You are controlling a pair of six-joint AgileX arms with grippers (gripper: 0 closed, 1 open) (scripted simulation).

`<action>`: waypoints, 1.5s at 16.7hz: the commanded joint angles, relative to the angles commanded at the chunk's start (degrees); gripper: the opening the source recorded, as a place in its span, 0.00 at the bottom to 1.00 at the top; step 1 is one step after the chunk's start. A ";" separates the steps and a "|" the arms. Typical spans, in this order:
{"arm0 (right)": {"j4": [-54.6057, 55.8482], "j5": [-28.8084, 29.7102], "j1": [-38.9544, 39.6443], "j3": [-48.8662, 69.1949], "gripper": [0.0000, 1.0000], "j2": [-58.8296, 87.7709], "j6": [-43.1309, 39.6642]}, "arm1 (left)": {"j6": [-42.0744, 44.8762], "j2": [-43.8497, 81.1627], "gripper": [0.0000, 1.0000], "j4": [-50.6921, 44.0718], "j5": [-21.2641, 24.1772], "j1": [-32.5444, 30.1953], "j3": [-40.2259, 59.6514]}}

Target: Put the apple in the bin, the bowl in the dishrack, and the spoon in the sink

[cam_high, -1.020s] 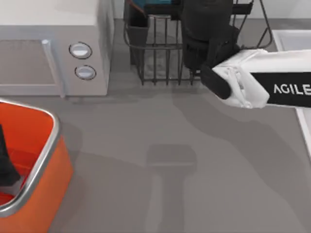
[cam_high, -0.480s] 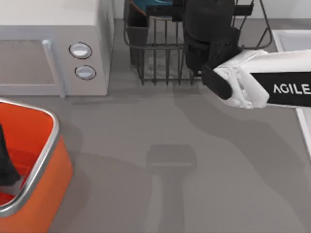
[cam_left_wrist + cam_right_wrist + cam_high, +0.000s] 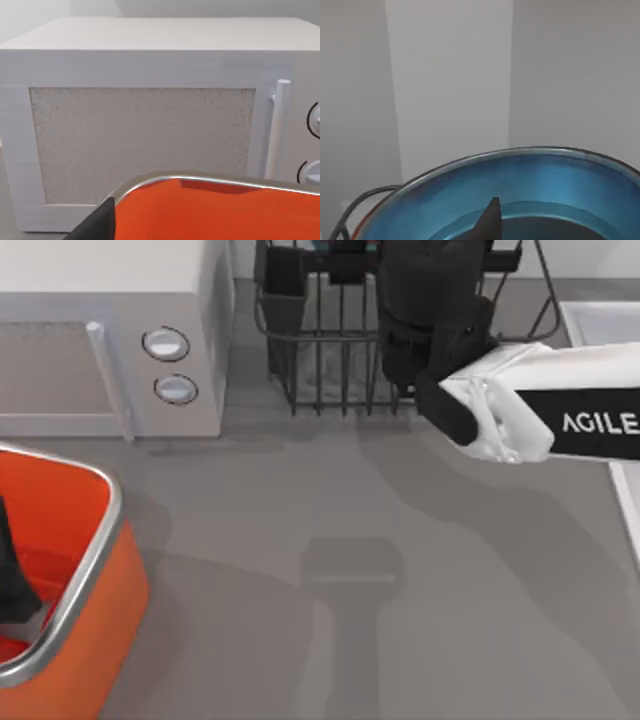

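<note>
The bowl (image 3: 520,195) appears in the right wrist view as a blue-glazed basin with a silvery-grey rim, directly beneath the right arm's camera. A single dark fingertip (image 3: 490,220) reaches down inside it, against the blue inner surface. A curved dark wire of the dishrack (image 3: 360,200) passes just beside the bowl's outer edge. Whether the fingers are clamped on the bowl's wall or standing apart cannot be told from these views.

In the top view the dishrack (image 3: 320,350) stands at the rear of the table, its upright bars and black cutlery cup (image 3: 283,290) plainly seen. The right arm's dark wrist housing sits over the right-hand part of the dishrack, with the white forearm running off to the right of it. A pale raised corner of the sink (image 3: 600,320) lies just to the right of the dishrack, behind that forearm.

To the left of the dishrack, close beside it, stands a white microwave (image 3: 110,340) with two round knobs. The left wrist view faces this microwave's door across the orange bin's silver rim. The bin (image 3: 60,570) sits forward and left of the dishrack, well apart from it. A dark part of the left arm hangs inside the bin at the frame's left edge; the state of its fingers cannot be told.
</note>
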 joint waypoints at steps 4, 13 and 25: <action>0.00 0.00 0.00 0.00 1.00 0.00 0.00 | 0.00 0.00 1.00 0.00 0.00 0.00 0.00; -0.85 -1.52 0.50 -1.50 1.00 -1.69 0.08 | 0.00 0.00 1.00 0.00 0.00 0.00 0.00; -17.52 -18.22 -14.38 -31.82 1.00 -47.24 -0.35 | 0.00 0.00 1.00 0.00 0.00 0.00 0.00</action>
